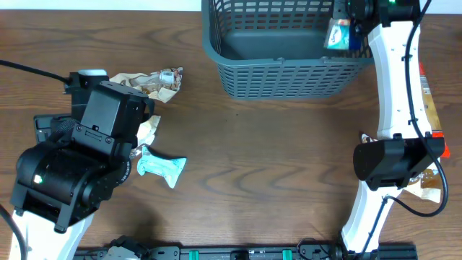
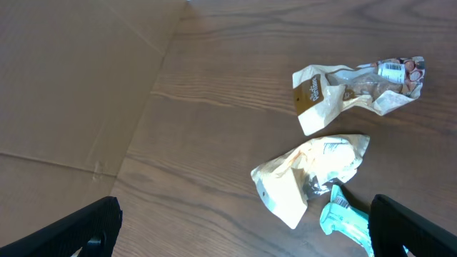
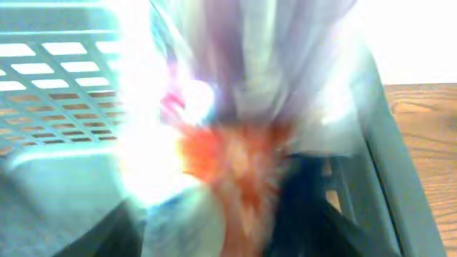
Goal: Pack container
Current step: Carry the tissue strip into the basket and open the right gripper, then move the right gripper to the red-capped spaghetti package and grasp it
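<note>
The container (image 1: 281, 68) sits at the top centre of the overhead view. Its right end lies directly under the right gripper (image 1: 351, 18), which is letting go of a blue-and-white snack packet (image 1: 338, 35) above the basket's interior, close to the right wall. In the right wrist view that packet is a bright blur. The left gripper (image 2: 244, 218), at the left of the table (image 1: 274, 166), is well apart from the container. Its fingers are spread wide above a teal packet (image 2: 341, 220) and a crumpled cream packet (image 2: 310, 168), with a second cream packet (image 2: 350, 86) higher in the frame.
</note>
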Tool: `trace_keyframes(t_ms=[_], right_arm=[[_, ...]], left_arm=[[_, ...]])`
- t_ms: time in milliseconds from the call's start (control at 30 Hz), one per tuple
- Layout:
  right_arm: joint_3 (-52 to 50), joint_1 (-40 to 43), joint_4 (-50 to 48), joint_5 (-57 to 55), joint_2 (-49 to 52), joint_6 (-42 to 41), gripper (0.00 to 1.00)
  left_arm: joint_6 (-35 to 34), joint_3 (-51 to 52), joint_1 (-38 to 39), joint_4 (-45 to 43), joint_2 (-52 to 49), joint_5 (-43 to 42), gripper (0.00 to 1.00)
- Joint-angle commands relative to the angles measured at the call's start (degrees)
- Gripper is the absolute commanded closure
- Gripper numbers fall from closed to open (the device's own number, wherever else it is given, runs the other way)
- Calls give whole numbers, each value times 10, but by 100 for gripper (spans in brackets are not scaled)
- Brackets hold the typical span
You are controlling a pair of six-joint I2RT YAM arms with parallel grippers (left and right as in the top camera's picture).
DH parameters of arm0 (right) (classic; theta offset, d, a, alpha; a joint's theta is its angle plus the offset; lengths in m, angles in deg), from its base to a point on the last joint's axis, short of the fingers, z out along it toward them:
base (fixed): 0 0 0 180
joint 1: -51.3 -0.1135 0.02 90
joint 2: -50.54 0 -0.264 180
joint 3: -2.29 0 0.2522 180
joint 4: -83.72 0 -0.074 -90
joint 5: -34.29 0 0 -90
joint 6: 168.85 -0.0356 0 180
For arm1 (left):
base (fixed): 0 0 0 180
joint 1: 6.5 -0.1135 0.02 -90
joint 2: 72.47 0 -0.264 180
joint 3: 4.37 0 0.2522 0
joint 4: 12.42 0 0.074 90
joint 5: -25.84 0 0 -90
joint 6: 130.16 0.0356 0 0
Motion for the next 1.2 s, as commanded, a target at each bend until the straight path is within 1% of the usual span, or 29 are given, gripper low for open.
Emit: trace_keyframes(t_ms=[0,33,67,200,367,500,533,667,767,833,933,967,1100,1167], right_arm=[[4,1,-1,-3,-2,0,39],[4,1,-2,-3,-2,0,35],[4,1,-2,-3,-2,0,34],[4,1,-3,-3,-2,0,33],[16,2,-26,-3,-5,21,27],[79,3,-43,-12,-13,37,18],[104,5,-45,-26,-14,39,15],[200,31,-27,-102,-31,51,12],[247,71,25,-125,-46,51,9],[259,108,77,-123,-54,51,2],[259,166,173,-94,-56,57,1],[259,184,207,-66,-56,73,1],[237,254,340,123,-54,203,1],[217,279,376,169,-54,240,1]], left_arm=[[-3,-1,-4,3,-1,0,1],[-3,-1,-4,4,-1,0,1],[-3,-1,-4,4,-1,0,1],[-3,-1,-4,3,-1,0,1],[-3,-1,-4,4,-1,0,1],[-3,-1,-4,4,-1,0,1],[-3,-1,-4,4,-1,0,1],[-3,-1,-4,4,-1,0,1],[-3,-1,-4,4,-1,0,1],[-3,-1,-4,4,-1,0,1],[-3,-1,-4,3,-1,0,1],[-3,-1,-4,3,-1,0,1],[-3,-1,-4,3,-1,0,1],[-3,-1,-4,3,-1,0,1]])
